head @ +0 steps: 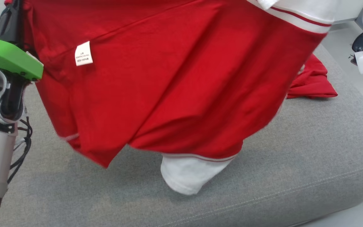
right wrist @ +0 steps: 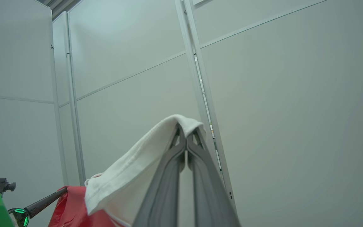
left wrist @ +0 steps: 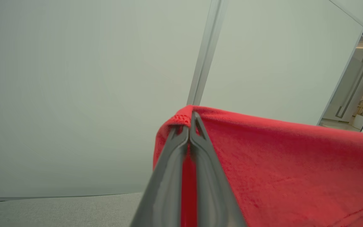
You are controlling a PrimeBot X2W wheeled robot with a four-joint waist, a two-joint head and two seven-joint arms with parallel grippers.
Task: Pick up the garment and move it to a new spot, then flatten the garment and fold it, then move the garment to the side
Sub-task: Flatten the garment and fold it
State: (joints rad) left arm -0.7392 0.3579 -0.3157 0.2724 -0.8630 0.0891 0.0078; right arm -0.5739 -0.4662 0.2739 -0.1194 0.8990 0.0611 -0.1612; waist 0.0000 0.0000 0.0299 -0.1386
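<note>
The garment point(head: 175, 85) is a red shirt with white sleeve bands, hanging in the air over a grey cushion point(head: 295, 164). A white care label point(head: 83, 53) shows on its inside. A white sleeve point(head: 184, 173) dangles at the bottom above the cushion. In the left wrist view my left gripper point(left wrist: 190, 124) is shut on a red edge of the garment point(left wrist: 279, 164). My right gripper point(right wrist: 186, 132) is shut on a white part of the garment point(right wrist: 137, 167), which drapes over its fingertips.
A second piece of red cloth point(head: 310, 82) lies on the cushion at the back right. My left arm with its green cover point(head: 8, 56) stands at the left edge. Pale wall panels point(right wrist: 279, 94) rise behind. The cushion's front edge point(head: 279, 205) runs along the bottom right.
</note>
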